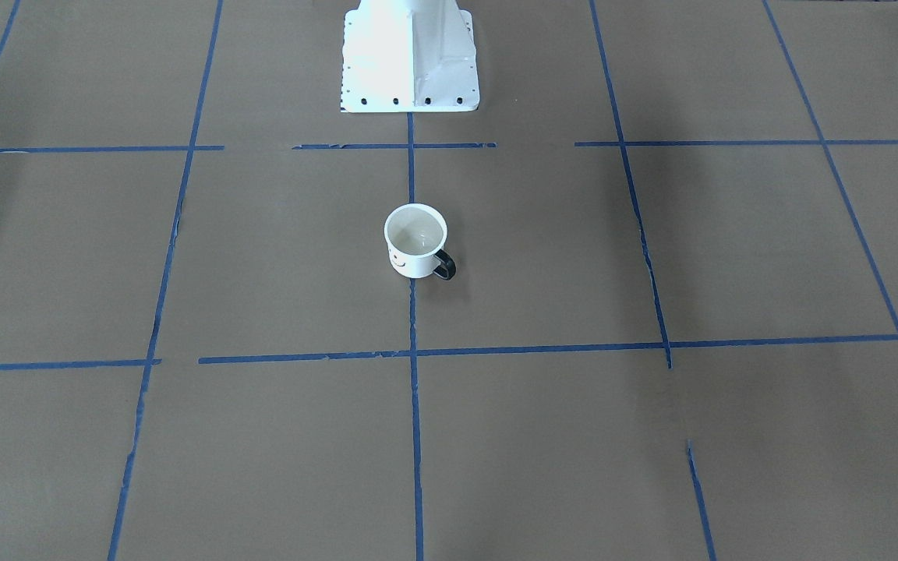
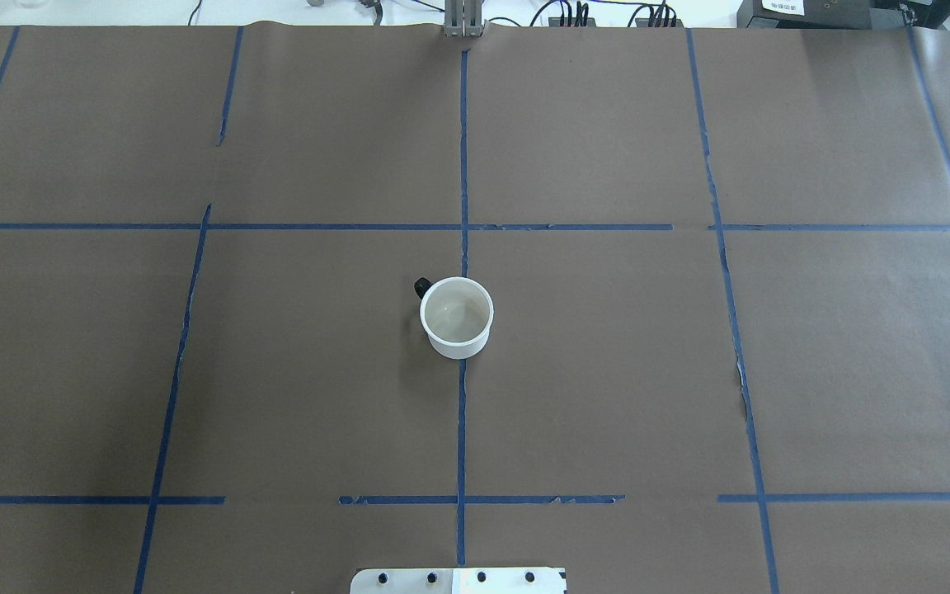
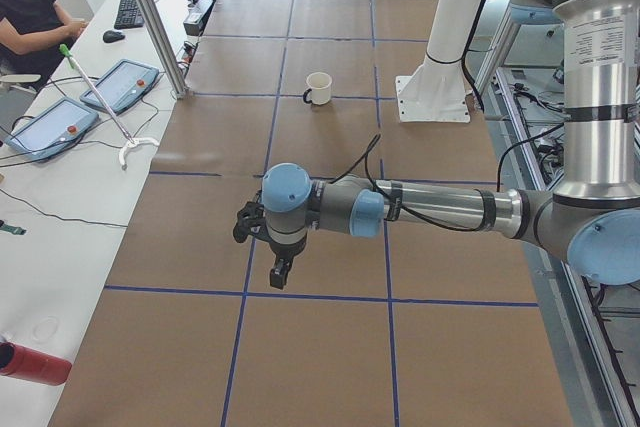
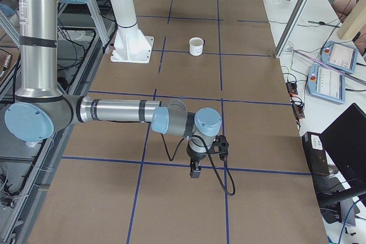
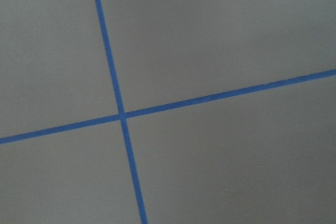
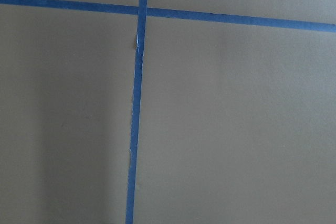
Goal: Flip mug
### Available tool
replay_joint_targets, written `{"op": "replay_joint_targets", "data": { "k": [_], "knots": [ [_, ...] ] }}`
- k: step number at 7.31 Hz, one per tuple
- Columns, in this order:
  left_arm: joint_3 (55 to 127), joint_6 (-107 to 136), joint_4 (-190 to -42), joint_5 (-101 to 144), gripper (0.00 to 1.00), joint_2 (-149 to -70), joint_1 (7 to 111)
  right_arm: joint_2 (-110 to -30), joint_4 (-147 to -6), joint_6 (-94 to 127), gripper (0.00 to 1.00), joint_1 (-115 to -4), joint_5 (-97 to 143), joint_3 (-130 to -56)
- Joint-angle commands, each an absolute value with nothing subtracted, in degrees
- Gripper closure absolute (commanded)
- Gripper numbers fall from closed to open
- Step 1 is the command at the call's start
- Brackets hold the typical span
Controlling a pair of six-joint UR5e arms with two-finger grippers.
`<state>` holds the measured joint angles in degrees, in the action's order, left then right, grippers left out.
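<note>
Stretches left arm (image 3: 440, 209) and right arm (image 4: 120, 110) level over the table (image 2: 607, 371), left gripper (image 3: 280, 269) and right gripper (image 4: 195, 171) pointing down; cannot tell whether parted or closed. Shows mug (image 1: 415, 241) upright on centre tape line (image 2: 462, 412), well apart.

1. The front-facing view looks steeply down across the surface (image 1: 652, 467), the robot's white base (image 1: 410, 54) at top centre.
2. The overhead view looks down from behind that base, at its bottom edge; both hold the mug (image 1: 415, 241) mid-frame.
3. Side views look along the surface from opposite ends, the left arm (image 3: 430, 209) or right arm (image 4: 114, 110) near.
4. Wrist views look down closely on blue tape (image 5: 122, 115) crossings.
</note>
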<state>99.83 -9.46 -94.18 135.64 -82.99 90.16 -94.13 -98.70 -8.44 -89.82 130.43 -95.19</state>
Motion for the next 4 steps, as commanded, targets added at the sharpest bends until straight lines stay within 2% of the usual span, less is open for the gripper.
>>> {"op": "replay_joint_targets", "data": {
  "k": [1,4],
  "knots": [
    [98.6,-11.3,-94.1,136.1,0.0,-82.5,92.2,-94.2,-98.7,-8.4,0.0,-89.8,130.4,-95.2],
    [97.9,-11.2,-94.0,136.1,0.0,-83.0,92.4,-94.1,-98.7,-8.4,0.0,-89.8,130.4,-95.2]
  ]
}}
